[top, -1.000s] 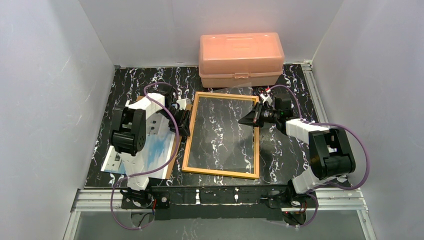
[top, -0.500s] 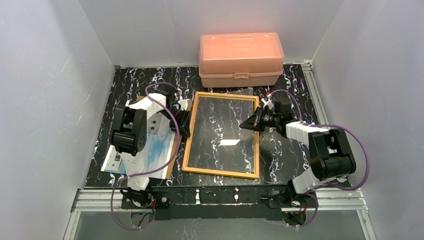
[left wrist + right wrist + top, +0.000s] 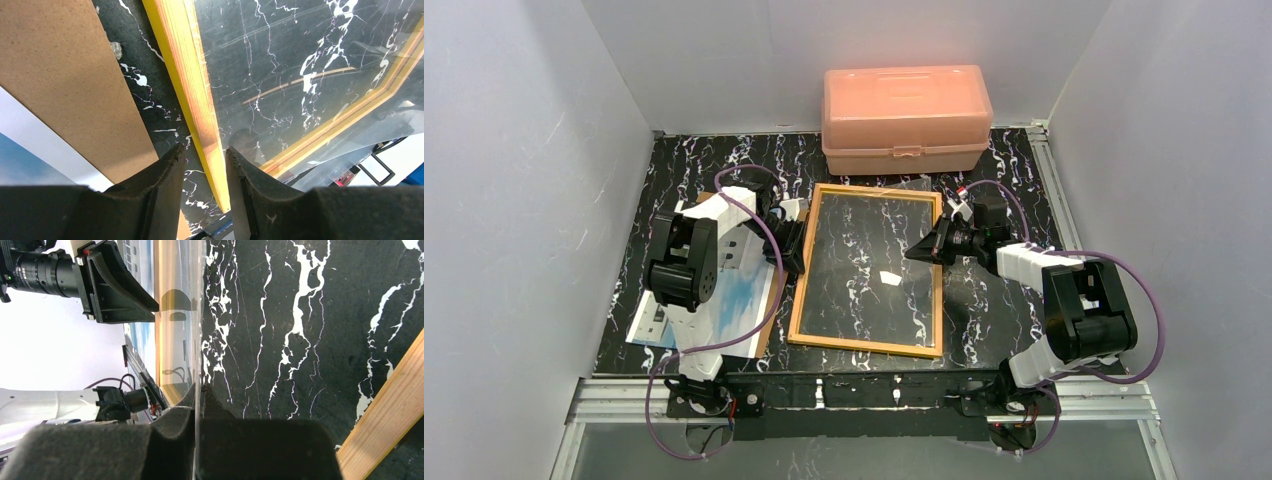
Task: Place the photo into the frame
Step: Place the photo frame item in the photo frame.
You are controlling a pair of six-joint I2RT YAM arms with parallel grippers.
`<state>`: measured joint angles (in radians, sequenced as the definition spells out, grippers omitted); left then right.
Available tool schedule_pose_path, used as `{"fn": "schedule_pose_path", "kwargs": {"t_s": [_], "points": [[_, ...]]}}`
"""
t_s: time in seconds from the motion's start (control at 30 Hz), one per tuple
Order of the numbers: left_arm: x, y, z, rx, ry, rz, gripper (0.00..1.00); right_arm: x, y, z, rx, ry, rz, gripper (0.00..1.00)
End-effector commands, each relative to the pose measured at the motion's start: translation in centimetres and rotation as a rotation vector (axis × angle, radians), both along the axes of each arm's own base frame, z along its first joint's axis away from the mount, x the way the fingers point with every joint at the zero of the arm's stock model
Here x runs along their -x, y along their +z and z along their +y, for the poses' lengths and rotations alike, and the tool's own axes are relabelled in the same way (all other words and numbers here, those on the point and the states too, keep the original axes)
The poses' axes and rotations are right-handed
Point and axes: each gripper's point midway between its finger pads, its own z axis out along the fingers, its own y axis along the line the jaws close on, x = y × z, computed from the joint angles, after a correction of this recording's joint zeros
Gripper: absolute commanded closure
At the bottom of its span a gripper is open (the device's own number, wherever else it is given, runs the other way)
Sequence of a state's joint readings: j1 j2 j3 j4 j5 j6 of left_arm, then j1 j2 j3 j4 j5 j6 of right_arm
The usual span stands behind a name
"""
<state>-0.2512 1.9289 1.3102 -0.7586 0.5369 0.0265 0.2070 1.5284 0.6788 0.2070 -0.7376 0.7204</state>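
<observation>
The photo (image 3: 742, 298) lies flat on the counter (image 3: 984, 305) at about 9 o'clock from the frame (image 3: 864, 347). It rests on the brown backing board (image 3: 65, 75), partly under the left arm, and is not yet in the frame.

The frame sits mid-counter with its back off, marble showing through the opening. The right pincer (image 3: 199, 390) is closed tight on the edge of the clear pane (image 3: 182, 340) at the frame's 3 o'clock side, and the pane seems raised off that rail. The left pincer (image 3: 202, 155) stands narrowly parted astride the 9 o'clock rail, not visibly clamping it.

By my reading only the opening-up is done — pane, photo and board all remain.
</observation>
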Motion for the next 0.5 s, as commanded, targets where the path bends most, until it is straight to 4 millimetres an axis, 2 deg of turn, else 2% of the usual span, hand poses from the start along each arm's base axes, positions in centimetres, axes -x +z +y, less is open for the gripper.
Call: {"fn": "schedule_pose_path", "kwargs": {"t_s": [0.0, 0.37, 0.47], "points": [[0.19, 0.48, -0.03, 0.003, -0.016, -0.01, 0.66, -1.58, 1.94, -0.35, 0.019, -0.018, -0.099, 0.99], [0.16, 0.71, -0.05, 0.004, -0.014, -0.012, 0.69, -2.15, 1.35, -0.48, 0.031, -0.035, -0.09, 0.99], [0.15, 0.8, -0.02, 0.002, -0.013, -0.01, 0.66, -2.34, 1.35, -0.73, 0.043, -0.048, -0.096, 0.99]]}}
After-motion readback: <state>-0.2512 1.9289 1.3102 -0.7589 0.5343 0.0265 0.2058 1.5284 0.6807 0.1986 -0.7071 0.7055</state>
